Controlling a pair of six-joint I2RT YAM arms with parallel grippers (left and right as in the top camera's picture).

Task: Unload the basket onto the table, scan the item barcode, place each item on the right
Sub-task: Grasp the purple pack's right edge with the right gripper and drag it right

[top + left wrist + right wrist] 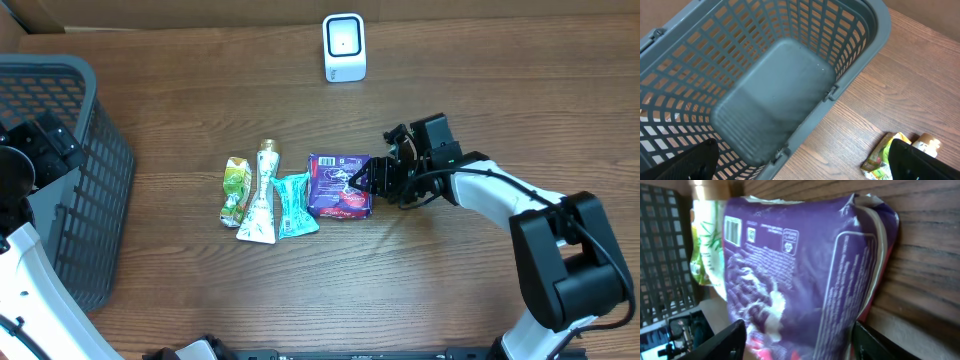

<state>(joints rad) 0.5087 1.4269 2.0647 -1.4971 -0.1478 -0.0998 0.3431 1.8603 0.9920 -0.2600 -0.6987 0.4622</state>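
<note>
A purple packet [338, 185] lies flat on the wooden table, its white barcode [732, 230] face up near its far corner. My right gripper [364, 186] reaches in low from the right. Its two black fingers [722, 342] flank the near end of the purple packet [800, 265], close to both edges, with no firm pinch showing. The white scanner [344, 47] stands upright at the back of the table. My left gripper [802, 162] hangs wide open and empty over the rim of the grey basket [860, 30].
Left of the purple packet lie a teal packet [294, 205], a white pouch with a gold cap [260, 195] and a green packet [236, 190]. The grey basket [95, 200] fills the left edge. A cardboard wall runs along the back.
</note>
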